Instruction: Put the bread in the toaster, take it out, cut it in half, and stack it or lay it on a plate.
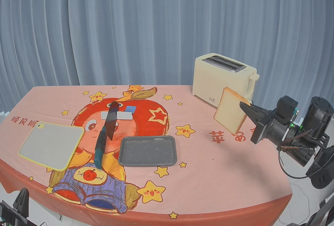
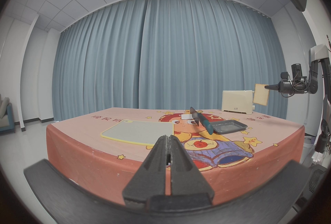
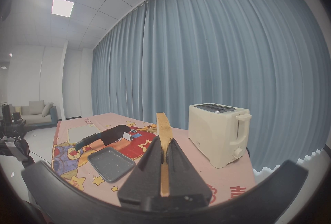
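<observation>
- The left end effector point(image 2: 169, 157) sits at the lower left of the head view, below the near edge of the surface point(image 1: 222, 174). Its fingers are pressed together on nothing, and it is well apart from all task items.
- The cutting board point(image 1: 51, 145) lies flat at centre left, on the left arm's side. This probably reserves it as the halving station.
- The knife point(image 1: 106, 132) lies just beside the board, with its teal handle toward the near edge. Its dark blade is propped on a white block point(image 1: 121, 116), which likely keeps the handle clear of the surface for gripping.
- The grey tray point(image 1: 148, 151) lies flat at frame centre, just beside the knife. It appears to serve as the plate for the finished halves.
- The right end effector point(image 1: 245, 106), at centre right, pinches the bread slice point(image 1: 230, 110) by one edge.
- The slice hangs in the air, clear of the surface and tilted corner-down, in front of the toaster's lower corner. An edge grip leaves most of the slice free to enter a slot.
- The toaster point(image 1: 222, 78) stands farthest back, at upper right of centre. Its slots face up and look empty, so insertion is judged not yet done.
</observation>
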You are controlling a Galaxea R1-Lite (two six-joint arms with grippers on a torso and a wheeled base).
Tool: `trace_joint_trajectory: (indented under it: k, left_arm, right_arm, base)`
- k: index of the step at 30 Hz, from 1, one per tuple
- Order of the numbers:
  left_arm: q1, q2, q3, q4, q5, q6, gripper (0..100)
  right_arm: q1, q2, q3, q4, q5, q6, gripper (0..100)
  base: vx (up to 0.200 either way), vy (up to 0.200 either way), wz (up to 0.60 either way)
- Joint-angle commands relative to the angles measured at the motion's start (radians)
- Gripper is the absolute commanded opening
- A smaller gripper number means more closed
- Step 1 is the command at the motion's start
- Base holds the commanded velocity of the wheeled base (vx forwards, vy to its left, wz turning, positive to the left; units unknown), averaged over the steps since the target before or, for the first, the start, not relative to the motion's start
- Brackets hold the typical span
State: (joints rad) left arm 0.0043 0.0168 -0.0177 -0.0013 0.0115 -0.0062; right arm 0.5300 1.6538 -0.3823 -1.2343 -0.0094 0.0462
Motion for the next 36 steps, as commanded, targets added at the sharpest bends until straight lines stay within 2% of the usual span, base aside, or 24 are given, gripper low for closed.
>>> trace_joint_trajectory:
  k: [1, 36]
  left_arm:
    - [0.0, 0.002, 0.018, 0.0, 0.001, -0.001, 0]
    - [0.0, 0.002, 0.018, 0.0, 0.001, 0.0, 0]
  right_arm:
    - [0.001, 0.001, 0.002, -0.001, 0.0, 0.0, 0]
    - [0.021, -0.002, 0.005, -0.001, -0.001, 0.0, 0]
  base:
    - [0.0, 0.2, 0.0]
    - [0.0, 0.2, 0.0]
